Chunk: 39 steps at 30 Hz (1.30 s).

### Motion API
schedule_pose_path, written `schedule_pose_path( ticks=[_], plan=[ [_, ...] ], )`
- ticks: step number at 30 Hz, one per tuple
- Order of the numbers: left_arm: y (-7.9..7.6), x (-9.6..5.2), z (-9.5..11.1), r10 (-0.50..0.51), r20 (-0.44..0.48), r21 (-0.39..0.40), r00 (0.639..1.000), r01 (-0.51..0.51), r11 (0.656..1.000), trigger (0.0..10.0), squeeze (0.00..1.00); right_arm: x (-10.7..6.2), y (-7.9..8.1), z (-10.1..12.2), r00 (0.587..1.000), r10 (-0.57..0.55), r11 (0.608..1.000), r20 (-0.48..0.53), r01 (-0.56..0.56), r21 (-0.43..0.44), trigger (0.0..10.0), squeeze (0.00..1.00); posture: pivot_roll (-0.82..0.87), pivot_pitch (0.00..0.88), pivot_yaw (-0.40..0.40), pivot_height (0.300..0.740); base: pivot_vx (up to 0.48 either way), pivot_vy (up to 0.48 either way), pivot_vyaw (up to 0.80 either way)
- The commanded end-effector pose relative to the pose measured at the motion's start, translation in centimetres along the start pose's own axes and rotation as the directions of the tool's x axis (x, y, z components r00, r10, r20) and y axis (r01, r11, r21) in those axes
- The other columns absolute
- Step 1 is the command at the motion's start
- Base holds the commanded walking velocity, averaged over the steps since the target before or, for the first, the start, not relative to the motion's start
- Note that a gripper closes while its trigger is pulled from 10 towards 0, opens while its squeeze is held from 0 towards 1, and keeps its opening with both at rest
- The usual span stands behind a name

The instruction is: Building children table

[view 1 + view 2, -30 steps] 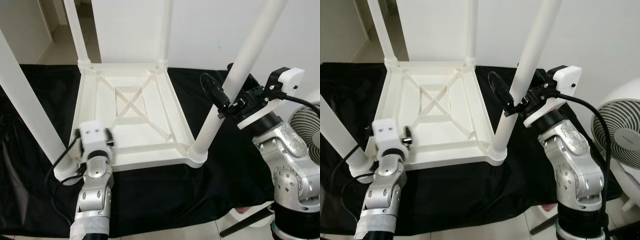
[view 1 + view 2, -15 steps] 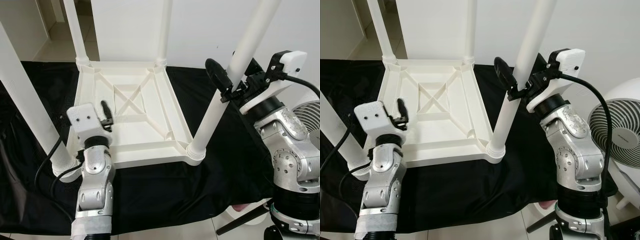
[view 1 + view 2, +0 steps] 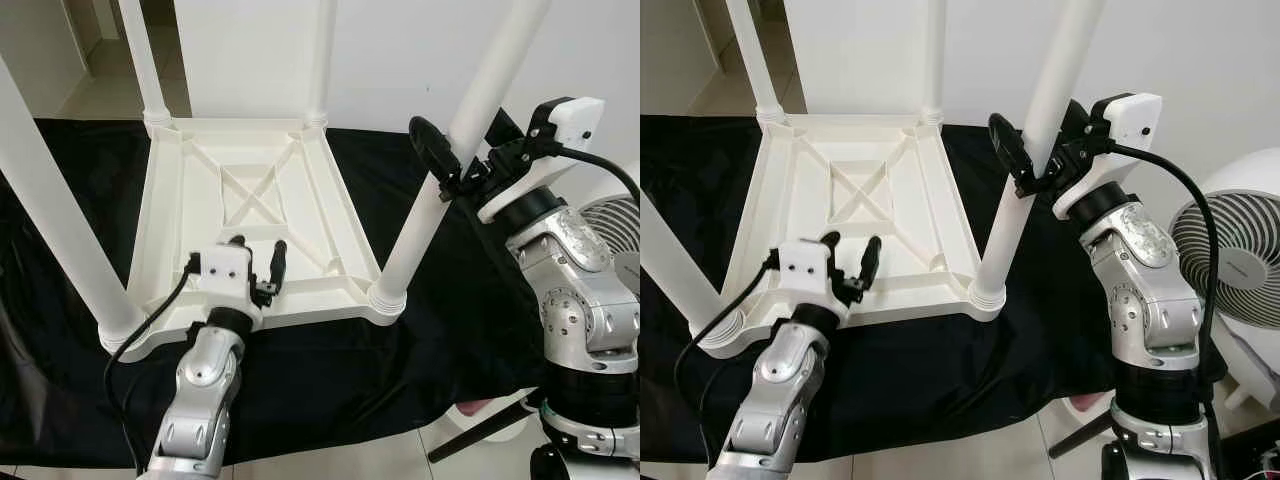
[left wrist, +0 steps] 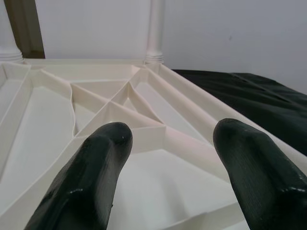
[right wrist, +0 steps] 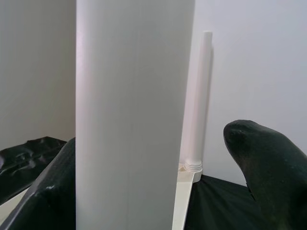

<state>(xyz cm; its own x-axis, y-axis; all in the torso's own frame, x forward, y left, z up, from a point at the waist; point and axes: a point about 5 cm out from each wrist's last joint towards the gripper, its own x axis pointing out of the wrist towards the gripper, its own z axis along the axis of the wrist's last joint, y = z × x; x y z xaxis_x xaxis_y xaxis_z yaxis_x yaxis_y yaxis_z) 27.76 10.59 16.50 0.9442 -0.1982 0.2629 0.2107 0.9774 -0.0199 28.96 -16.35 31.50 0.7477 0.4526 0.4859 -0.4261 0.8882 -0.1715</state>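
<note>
We see a plain white wall (image 3: 400,50) across the top of the frame. A black cloth (image 3: 460,300) covers the work table through the middle. Pale floor tiles (image 3: 370,455) show along the bottom edge. A white fan (image 3: 1240,240) stands at the right edge. A doorway (image 3: 85,50) opens at the upper left.

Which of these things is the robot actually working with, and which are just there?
In use: upturned white table, near-right table leg, right gripper around that leg, left gripper open over the table's near edge.
Just there: black cloth, fan.
</note>
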Motion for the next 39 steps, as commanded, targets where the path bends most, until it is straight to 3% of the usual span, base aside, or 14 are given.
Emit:
schedule_pose_path(
  ticks=[1,8,18,25,30,35,39],
  plan=[
    [0.0,-0.1,-0.5,-0.021,-0.023,-0.005,1.000,0.021,1.000,10.0,0.00,0.2,0.1,0.1,1.000,0.014,1.000,0.003,-0.014,-0.025,10.0,0.00,-0.03,0.097,-0.058,0.740,0.000,0.000,0.00],
    [2.1,1.0,-0.7,0.130,-0.041,-0.070,0.991,-0.132,0.989,10.0,0.00,0.2,0.4,-0.4,1.000,0.030,0.999,-0.005,-0.030,-0.041,10.0,0.00,-0.01,0.087,-0.053,0.740,0.000,0.000,0.00],
    [2.8,0.8,-1.4,0.119,-0.047,-0.074,0.992,-0.123,0.990,10.0,0.00,0.4,0.4,-1.0,0.999,0.038,0.999,-0.032,-0.040,-0.038,10.0,0.00,0.00,0.074,-0.060,0.740,0.000,0.000,0.00],
    [3.2,1.0,-2.6,0.129,-0.075,-0.067,0.989,-0.134,0.989,10.0,0.00,-0.3,0.2,-2.5,0.992,0.026,0.999,-0.124,-0.032,-0.041,10.0,0.00,-0.01,0.066,-0.050,0.740,0.000,0.000,0.00],
    [3.2,1.3,-2.5,0.129,-0.069,-0.072,0.989,-0.134,0.988,10.0,0.00,-0.3,0.5,-2.3,0.993,0.031,0.999,-0.118,-0.035,-0.027,10.0,0.00,-0.01,0.065,-0.048,0.740,0.000,0.000,0.00],
    [3.5,1.7,-2.3,0.130,-0.052,-0.055,0.990,-0.133,0.990,10.0,0.00,-0.8,0.9,-3.7,0.978,0.049,0.997,-0.203,-0.059,-0.043,10.0,0.00,-0.02,0.050,-0.049,0.740,0.000,0.000,0.00],
    [3.6,1.8,-2.2,0.133,-0.042,-0.052,0.990,-0.135,0.990,10.0,0.00,-0.9,1.4,-3.9,0.974,0.073,0.997,-0.214,-0.080,-0.021,10.0,0.00,-0.02,0.042,-0.050,0.740,0.000,0.000,0.00]
  ],
)
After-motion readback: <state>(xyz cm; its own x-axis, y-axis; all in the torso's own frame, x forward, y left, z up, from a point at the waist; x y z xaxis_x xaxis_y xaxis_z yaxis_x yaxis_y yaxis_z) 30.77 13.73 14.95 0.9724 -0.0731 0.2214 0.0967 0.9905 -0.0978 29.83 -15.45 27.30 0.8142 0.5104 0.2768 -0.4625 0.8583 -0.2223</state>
